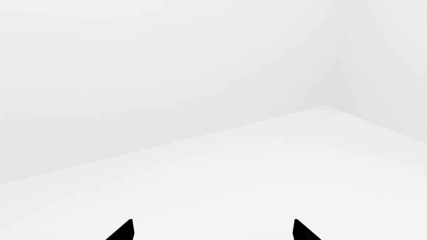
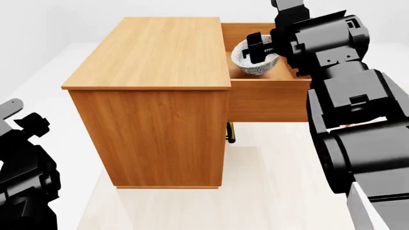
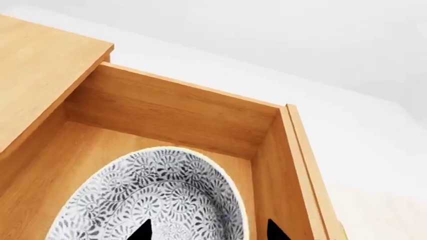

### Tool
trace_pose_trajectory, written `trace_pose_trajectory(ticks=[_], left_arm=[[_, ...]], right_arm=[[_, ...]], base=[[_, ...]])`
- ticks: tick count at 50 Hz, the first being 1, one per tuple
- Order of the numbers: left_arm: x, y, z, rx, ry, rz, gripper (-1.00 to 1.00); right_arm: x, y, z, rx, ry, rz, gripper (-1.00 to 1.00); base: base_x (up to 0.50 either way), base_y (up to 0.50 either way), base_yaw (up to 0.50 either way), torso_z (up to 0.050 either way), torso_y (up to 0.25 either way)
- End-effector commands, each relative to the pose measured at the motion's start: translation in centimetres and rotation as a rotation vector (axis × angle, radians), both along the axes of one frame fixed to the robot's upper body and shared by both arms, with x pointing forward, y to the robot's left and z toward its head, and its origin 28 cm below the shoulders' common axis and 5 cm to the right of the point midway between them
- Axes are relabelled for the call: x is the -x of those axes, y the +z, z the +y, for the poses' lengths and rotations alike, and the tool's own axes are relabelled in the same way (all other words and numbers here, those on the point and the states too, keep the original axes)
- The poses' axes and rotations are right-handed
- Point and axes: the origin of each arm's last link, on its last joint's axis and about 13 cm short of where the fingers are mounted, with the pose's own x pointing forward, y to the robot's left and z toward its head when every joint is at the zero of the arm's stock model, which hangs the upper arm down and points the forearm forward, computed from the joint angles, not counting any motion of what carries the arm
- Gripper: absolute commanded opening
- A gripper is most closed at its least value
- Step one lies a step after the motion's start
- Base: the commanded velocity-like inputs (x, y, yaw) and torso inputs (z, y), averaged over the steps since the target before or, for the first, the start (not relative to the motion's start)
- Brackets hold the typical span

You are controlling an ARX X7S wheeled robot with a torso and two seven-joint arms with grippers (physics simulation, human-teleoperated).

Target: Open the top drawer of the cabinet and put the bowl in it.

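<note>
A plain white floor (image 2: pixel 268 163) and walls surround the cabinet (image 2: pixel 153 96); its top drawer (image 2: pixel 268 98) stands pulled out, and the bowl (image 2: pixel 254 60) sits inside it; the right hand (image 2: pixel 259 48) hovers at the bowl's rim, fingers apart, possibly touching it; the left hand (image 1: pixel 212 232) is spread open over bare floor.

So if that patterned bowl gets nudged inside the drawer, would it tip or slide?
The bowl looks stiff, probably glazed ceramic, so likely slippery and chip-prone. It already appears tilted in the top drawer, so a nudge might rock it on its rounded side. The drawer floor looks smooth, so it would probably slide rather than grip.
</note>
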Motion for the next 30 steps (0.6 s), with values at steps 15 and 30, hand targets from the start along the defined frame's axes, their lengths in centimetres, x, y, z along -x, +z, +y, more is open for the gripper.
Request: trace_pose_trajectory(ticks=[15,30], left_arm=[[-0.1,-0.1,-0.3,-0.003,-0.006,0.004,1.0],[0.0,0.1,0.0,0.001,0.001,0.001,1.0]], right_arm=[[0.7,6.5,-1.8,0.023,-0.039,-0.252,1.0],[4.5,9.3,-8.1,0.043,-0.159,-0.281,1.0]], base=[[0.0,0.0,0.0,0.0,0.0],[0.0,0.0,0.0,0.0,0.0]])
